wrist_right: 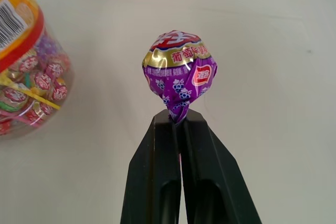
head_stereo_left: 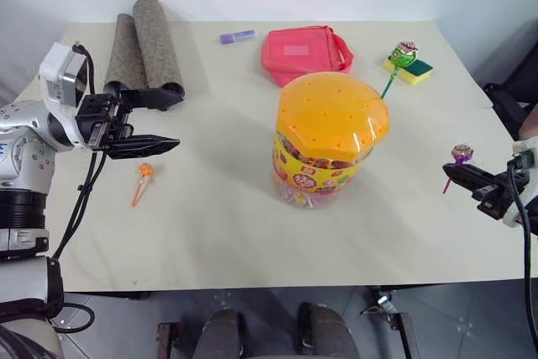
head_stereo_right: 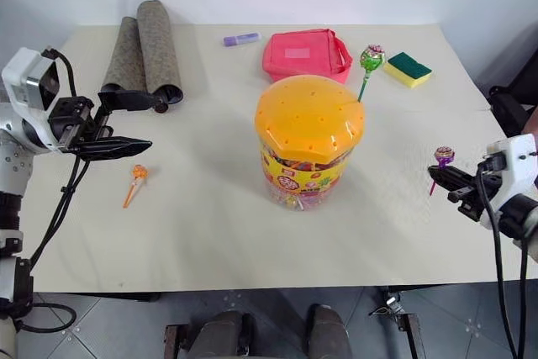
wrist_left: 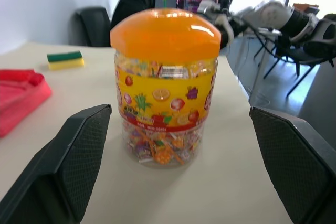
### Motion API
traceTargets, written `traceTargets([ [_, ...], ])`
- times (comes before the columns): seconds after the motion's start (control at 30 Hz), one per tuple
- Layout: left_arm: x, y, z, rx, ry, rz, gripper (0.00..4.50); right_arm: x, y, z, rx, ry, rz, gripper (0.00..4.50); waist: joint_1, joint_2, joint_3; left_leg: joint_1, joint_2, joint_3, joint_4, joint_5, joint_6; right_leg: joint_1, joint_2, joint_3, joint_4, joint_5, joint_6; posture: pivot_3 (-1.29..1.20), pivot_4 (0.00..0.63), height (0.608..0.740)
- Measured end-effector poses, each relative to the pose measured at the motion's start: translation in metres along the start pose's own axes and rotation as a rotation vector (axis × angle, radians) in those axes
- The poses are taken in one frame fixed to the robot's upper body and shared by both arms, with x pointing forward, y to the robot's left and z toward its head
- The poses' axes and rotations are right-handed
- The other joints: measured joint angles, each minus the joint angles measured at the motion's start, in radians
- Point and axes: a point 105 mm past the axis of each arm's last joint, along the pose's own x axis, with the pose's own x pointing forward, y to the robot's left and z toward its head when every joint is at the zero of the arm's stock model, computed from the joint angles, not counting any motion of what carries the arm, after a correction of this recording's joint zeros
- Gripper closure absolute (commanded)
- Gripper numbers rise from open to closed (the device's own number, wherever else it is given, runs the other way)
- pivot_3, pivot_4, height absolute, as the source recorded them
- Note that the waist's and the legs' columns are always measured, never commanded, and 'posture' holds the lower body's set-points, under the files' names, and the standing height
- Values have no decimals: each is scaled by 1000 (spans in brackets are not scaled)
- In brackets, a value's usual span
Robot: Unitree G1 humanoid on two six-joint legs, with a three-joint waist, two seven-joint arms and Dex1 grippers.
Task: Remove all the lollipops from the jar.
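Head camera first: the right tool (head_stereo_right: 439, 176) is pinching the purple lollipop (head_stereo_right: 443, 155) by the stick just under the candy, off to the jar's (head_stereo_right: 309, 145) right, over the worktop (head_stereo_right: 210, 208). It's near the worktop's right edge, so I'd guess a release here could send it rolling off. The green lollipop (head_stereo_right: 371, 58) stands in the domed lid's far right side. The orange lollipop (head_stereo_right: 138, 174) lies on the worktop just below the left tool (head_stereo_right: 139, 124), which is spread wide and holds nothing.

Left wrist camera: the jar sits straight ahead between the spread fingers, packed with small wrapped sweets (a clumsy tug on green might tip it).

Right wrist camera: fingers pressed together on the purple wrapper's neck, a thin grip that could slip.
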Motion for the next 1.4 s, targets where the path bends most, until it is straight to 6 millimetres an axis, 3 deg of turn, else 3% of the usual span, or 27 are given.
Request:
traceTargets([
  [0.23, -1, -3, 16, 34, -82, -9, 0, 13, -11, -36, 26, 142, -42, 4486, 3, 0, 0, 0, 0, 0, 0, 0, 0, 0, 0, 0, 0, 0, 0, 0, 150, 740],
  [0.5, 1, -4, 17, 32, -90, -20, 0, 13, -12, -52, 35, 192, -57, 2173, 3, 0, 0, 0, 0, 0, 0, 0, 0, 0, 0, 0, 0, 0, 0, 0, 150, 740],
  [0.7, 1, -4, 18, 35, -102, -17, 0, 4, -8, -47, 23, 176, -62, 163, 3, 0, 0, 0, 0, 0, 0, 0, 0, 0, 0, 0, 0, 0, 0, 0, 150, 740],
  [0.83, 1, -4, 17, 27, -106, -19, 0, -6, -1, -39, 1, 157, -55, 24, 4, 0, 0, 0, 0, 0, 0, 0, 0, 0, 0, 0, 0, 0, 0, 0, 150, 740],
  [0.97, 1, -4, 17, 24, -107, -19, 0, -21, 11, -21, -50, 124, -31, 24, 4, 0, 0, 0, 0, 0, 0, 0, 0, 0, 0, 0, 0, 0, 0, 0, 150, 740],
  [1.13, 1, -4, 17, 20, -110, -19, 0, -33, 25, 17, -118, 29, 16, 24, 4, 0, 0, 0, 0, 0, 0, 0, 0, 0, 0, 0, 0, 0, 0, 0, 150, 740],
  [1.27, 6, -3, 15, 15, -138, -31, 0, -32, 46, 90, -234, -191, 91, 24, -4, 0, 0, 1, 1, 0, 0, 0, 0, 0, 0, 1, 1, 0, 0, 0, 150, 740],
  [1.33, 7, -3, 15, 16, -146, -35, 0, -28, 55, 111, -256, -262, 132, 24, -5, -1, 0, 1, 0, -1, 0, 0, 0, 0, 0, 0, 1, 0, 0, 0, 150, 740],
  [1.4, 9, -3, 15, 17, -152, -41, 0, -19, 61, 119, -254, -283, 176, 24, -8, -1, 0, 0, 0, 0, 0, 0, 0, 0, 0, 1, 0, 0, 0, 0, 150, 740],
])
